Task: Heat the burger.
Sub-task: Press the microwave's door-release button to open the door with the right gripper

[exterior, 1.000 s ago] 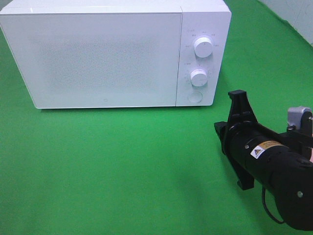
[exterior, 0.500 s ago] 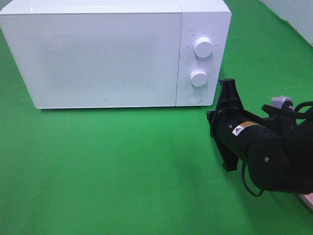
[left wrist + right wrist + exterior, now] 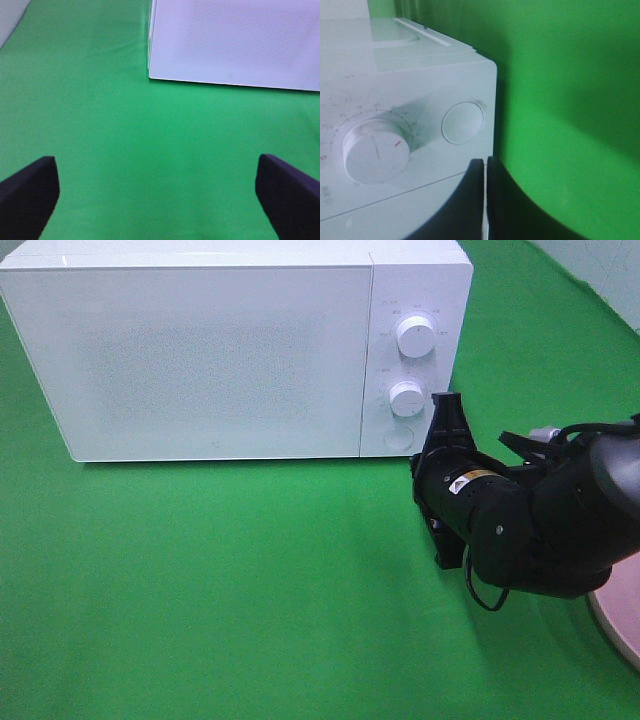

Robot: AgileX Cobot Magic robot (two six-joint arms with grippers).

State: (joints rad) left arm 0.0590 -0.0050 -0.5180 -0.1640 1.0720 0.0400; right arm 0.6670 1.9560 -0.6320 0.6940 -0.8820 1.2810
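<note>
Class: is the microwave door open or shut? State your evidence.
Shut. The door sits flush with the control panel, and no interior shows in any view.

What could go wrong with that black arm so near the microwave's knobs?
The shut right gripper points near the round button, but the lower knob is beside it; a miss might turn the knob. A firm push could slide the microwave on the green cloth. The right arm hangs near the pink plate and might bump it.
</note>
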